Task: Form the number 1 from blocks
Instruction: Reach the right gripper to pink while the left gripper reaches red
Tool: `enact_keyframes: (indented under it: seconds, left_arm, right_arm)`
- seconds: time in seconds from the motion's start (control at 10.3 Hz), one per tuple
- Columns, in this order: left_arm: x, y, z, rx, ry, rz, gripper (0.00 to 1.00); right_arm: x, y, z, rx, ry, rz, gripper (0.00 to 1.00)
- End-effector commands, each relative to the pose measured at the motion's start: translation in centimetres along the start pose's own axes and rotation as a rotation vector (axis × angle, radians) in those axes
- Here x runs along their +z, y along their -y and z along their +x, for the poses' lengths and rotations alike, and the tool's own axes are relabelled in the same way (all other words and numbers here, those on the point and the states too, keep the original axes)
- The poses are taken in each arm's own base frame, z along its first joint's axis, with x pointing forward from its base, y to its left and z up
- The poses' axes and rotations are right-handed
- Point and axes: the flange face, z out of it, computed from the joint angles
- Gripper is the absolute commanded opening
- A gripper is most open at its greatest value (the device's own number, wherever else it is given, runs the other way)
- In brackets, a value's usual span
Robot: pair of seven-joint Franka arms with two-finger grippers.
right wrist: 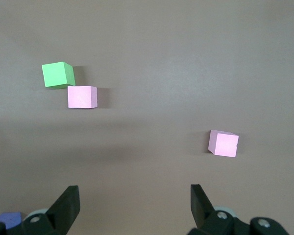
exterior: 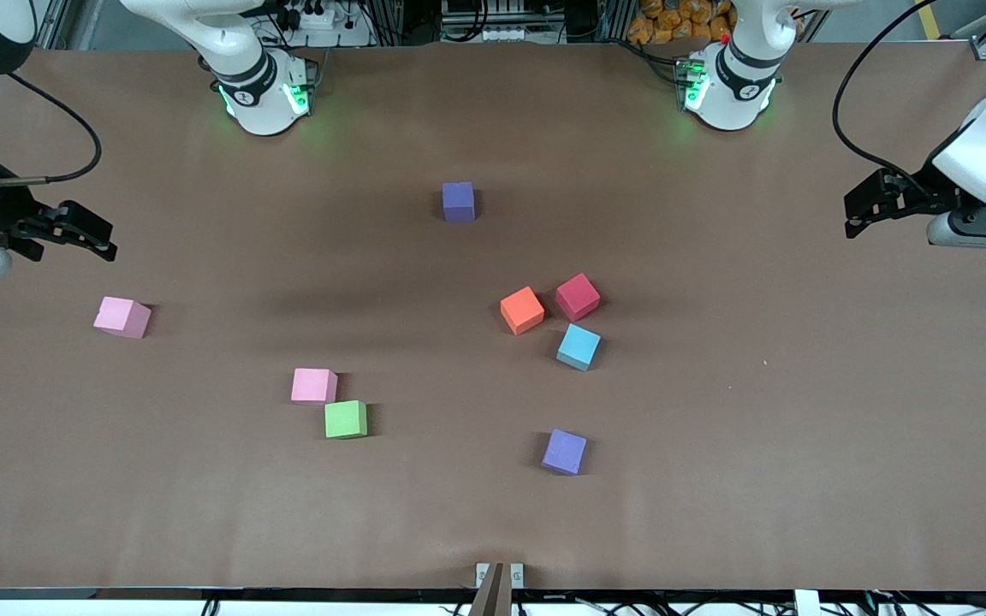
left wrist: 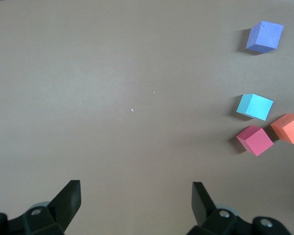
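Observation:
Eight foam blocks lie scattered on the brown table. A purple block [exterior: 458, 202] sits nearest the robots' bases. The orange [exterior: 522, 310], red [exterior: 578, 297] and light blue [exterior: 579, 346] blocks cluster mid-table, with a second purple block [exterior: 564, 451] nearer the front camera. A pink block [exterior: 314, 385] touches the green block [exterior: 346, 419]; another pink block [exterior: 122, 316] lies toward the right arm's end. My left gripper [exterior: 854, 214] hangs open over the table's left-arm end. My right gripper [exterior: 98, 239] hangs open high above the table. Neither holds anything.
The table [exterior: 715, 479] is covered in plain brown paper. A small bracket [exterior: 499, 575] sits at the table edge nearest the front camera. Both arm bases [exterior: 266, 94] stand along the edge farthest from it.

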Motion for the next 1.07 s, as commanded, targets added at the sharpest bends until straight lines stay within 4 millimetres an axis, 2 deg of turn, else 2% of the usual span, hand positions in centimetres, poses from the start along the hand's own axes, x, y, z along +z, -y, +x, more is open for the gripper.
enact_keyframes:
  seconds: [0.0,0.1,0.19,0.39,0.49,0.58,0.68,0.88,0.97]
  left_arm:
    - [-0.4,-0.3,0.0,0.023,0.009,-0.017,1.0]
    - [-0.1,-0.5,0.2,0.023,0.015,-0.017,1.0]
    - [1.0,-1.1,0.7,0.031,0.034,-0.018,1.0]
    - [4.2,-4.6,1.8,0.011,0.091,-0.015,1.0]
    - [6.4,-7.2,2.3,-0.002,0.126,-0.011,1.0]
    - [9.4,-10.8,2.9,-0.023,0.165,0.0,1.0]
    - [12.4,-14.1,3.4,-0.047,0.191,0.006,1.0]
    - [16.4,-19.8,2.9,-0.094,0.232,0.031,1.0]
    - [18.2,-21.6,2.4,-0.113,0.257,0.05,1.0]
  right_arm:
    - [-0.9,0.0,-0.5,-0.005,-0.003,0.019,1.0]
    - [-0.9,-0.2,-0.5,-0.003,0.0,0.019,1.0]
    - [-0.9,-0.4,-0.5,-0.002,0.0,0.019,1.0]
    - [-0.8,-0.4,-0.5,0.0,0.0,0.019,1.0]
    - [0.2,0.2,-0.1,-0.011,0.017,0.019,1.0]
    - [2.2,1.7,0.6,-0.038,0.051,0.017,1.0]
    - [5.2,3.5,1.6,-0.065,0.095,0.016,1.0]
    - [9.7,6.9,2.8,-0.112,0.132,0.017,1.0]
    - [12.2,8.0,3.4,-0.128,0.136,0.017,1.0]
